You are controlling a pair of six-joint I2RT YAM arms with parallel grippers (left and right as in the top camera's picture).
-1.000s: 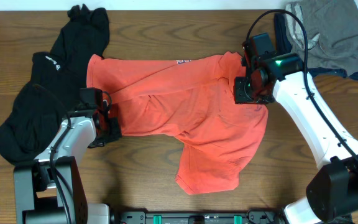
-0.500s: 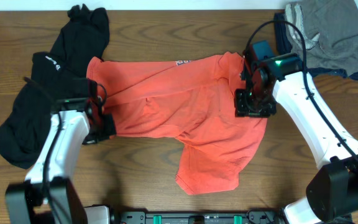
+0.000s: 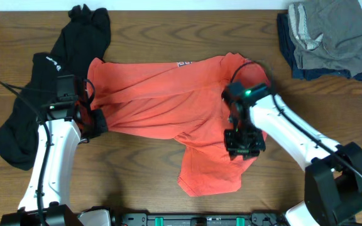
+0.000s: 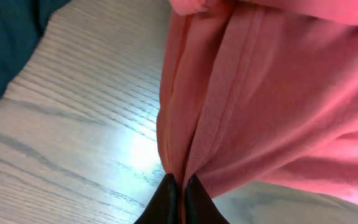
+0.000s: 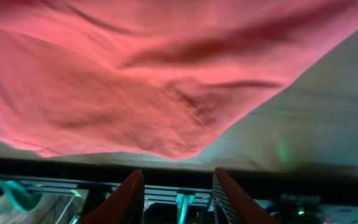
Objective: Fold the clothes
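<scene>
The folding has hardly begun. The red-orange T-shirt [image 3: 168,103] lies in the middle of the table [image 3: 137,188], bunched and wrinkled, and it has no neat fold in it. One part of it hangs down toward the near edge like a floppy flap.

The left gripper [image 4: 179,186] has its two fingers squeezed together on the shirt's left edge. The cloth gathers into pleats where it is pinched. The right gripper [image 5: 176,183] is over the lower right part of the shirt. Its fingers stand apart with nothing between them, so it holds nothing. The shirt is just past the tips.

The black top [image 3: 39,107] lies crumpled on the left side of the table, right beside the shirt, and no gripper has it. A pile of gray and blue clothes [image 3: 329,37] sits in the far right corner, well apart from both arms. I cannot tell if that pile is folded.

So I think almost all of the job is left — the shirt needs to be pulled flat and folded, and then the black top needs the same.
</scene>
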